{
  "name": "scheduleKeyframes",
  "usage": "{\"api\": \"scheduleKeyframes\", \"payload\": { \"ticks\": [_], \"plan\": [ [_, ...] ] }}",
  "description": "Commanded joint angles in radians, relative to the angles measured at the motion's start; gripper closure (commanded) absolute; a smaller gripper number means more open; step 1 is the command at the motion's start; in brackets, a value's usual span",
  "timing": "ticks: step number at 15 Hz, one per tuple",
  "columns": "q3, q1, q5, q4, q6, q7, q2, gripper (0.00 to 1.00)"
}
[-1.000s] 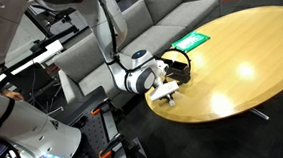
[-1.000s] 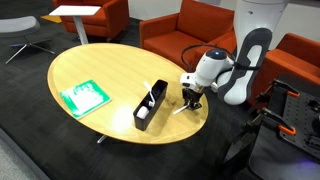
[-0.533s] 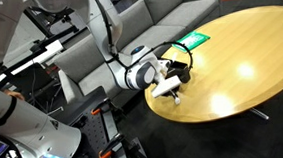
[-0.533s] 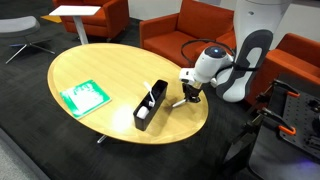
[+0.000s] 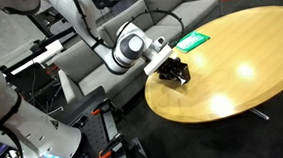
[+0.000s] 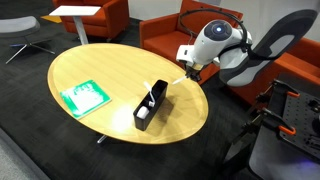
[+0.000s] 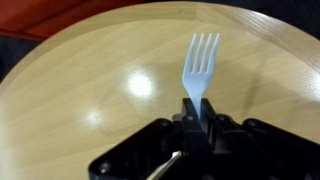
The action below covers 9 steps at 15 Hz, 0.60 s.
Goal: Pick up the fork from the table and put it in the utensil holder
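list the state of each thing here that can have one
gripper: shut on the fork, above the table
fork: clamped by its handle, tines pointing away from the gripper
utensil holder: upright on the table, a white item sticking out
green card: lying flat on the table

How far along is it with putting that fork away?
Done: the pickup. The gripper is shut on the fork, held above the table. In hand: carrying it. Left: bring it over the black holder and release it inside.
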Motion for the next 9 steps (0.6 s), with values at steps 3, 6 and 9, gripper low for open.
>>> {"api": "scheduleKeyframes", "payload": {
  "ticks": [3,6,9],
  "plan": [
    [-0.218,0.266,-0.125,-0.028,-0.203,0.114,-0.026,0.97],
    [-0.263,0.354,-0.205,0.006,-0.310,0.192,0.005,0.97],
    [-0.260,0.380,-0.298,0.046,-0.388,0.241,0.020,0.97]
  ]
}}
